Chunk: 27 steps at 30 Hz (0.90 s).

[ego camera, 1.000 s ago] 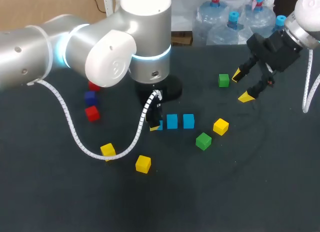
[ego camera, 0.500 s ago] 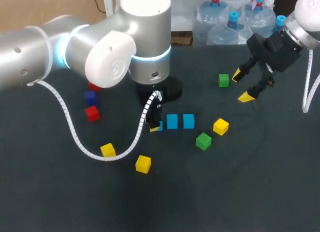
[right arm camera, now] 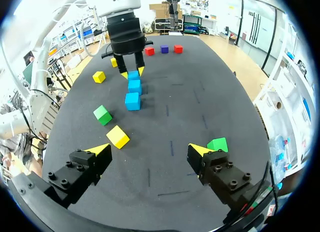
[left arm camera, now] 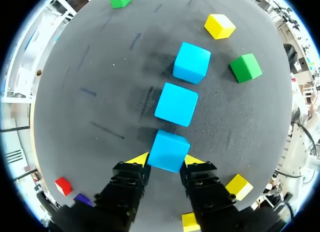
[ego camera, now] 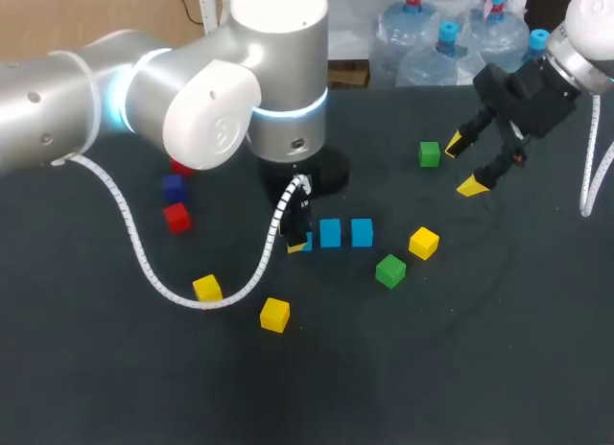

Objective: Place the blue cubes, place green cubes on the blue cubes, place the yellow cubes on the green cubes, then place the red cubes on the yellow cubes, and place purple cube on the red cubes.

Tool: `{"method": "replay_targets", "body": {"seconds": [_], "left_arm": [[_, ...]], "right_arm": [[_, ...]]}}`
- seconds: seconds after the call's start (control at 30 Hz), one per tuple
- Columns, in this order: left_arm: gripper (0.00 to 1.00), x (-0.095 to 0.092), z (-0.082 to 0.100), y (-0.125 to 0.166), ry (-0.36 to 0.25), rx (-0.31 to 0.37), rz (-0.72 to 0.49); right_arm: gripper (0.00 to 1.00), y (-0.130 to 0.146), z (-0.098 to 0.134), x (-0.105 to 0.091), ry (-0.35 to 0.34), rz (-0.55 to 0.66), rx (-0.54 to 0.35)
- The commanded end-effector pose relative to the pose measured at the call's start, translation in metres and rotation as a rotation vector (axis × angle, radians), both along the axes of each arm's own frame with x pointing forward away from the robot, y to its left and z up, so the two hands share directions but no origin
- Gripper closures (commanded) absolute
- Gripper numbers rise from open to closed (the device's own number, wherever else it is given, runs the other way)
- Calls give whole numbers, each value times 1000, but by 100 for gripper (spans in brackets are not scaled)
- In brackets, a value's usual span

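Cable [ego camera: 142, 258] loops just beside a yellow cube [ego camera: 205, 288].

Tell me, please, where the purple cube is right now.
In the head view, the purple cube sits on the left side of the table, in line between two red cubes, well to the left of the row of blue cubes.

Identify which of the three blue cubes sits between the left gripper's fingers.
The end blue cube of the row: it alone sits between the left gripper's yellow tips. The middle cube and far cube lie ahead of it, clear of the fingers.
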<state>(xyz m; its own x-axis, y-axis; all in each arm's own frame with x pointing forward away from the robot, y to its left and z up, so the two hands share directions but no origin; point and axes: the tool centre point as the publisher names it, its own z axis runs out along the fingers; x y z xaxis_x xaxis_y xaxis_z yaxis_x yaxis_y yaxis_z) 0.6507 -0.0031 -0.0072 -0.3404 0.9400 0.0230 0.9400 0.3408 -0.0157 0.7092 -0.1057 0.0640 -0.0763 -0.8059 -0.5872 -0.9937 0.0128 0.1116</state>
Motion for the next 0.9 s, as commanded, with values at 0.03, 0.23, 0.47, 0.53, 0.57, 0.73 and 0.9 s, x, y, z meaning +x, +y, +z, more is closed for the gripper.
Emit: {"method": "replay_targets", "body": {"seconds": [0.03,0.23,0.47,0.53,0.57,0.73,0.9], "left_arm": [[100,1,-1,3,-3,-3,5],[100,5,-1,3,-12,-5,4],[100,7,-1,0,-16,-8,-10],[100,7,-1,0,-15,-9,-12],[100,7,-1,0,-15,-9,-12],[79,7,-2,2,-11,-7,-6],[59,8,-3,3,-7,-9,-2]], "right_arm": [[0,0,0,0,0,1,1],[0,0,0,0,0,1,1],[0,0,0,0,0,1,1],[0,0,0,0,0,1,1],[0,0,0,0,0,1,1],[0,0,0,0,0,1,1],[0,0,0,0,0,1,1]]}}
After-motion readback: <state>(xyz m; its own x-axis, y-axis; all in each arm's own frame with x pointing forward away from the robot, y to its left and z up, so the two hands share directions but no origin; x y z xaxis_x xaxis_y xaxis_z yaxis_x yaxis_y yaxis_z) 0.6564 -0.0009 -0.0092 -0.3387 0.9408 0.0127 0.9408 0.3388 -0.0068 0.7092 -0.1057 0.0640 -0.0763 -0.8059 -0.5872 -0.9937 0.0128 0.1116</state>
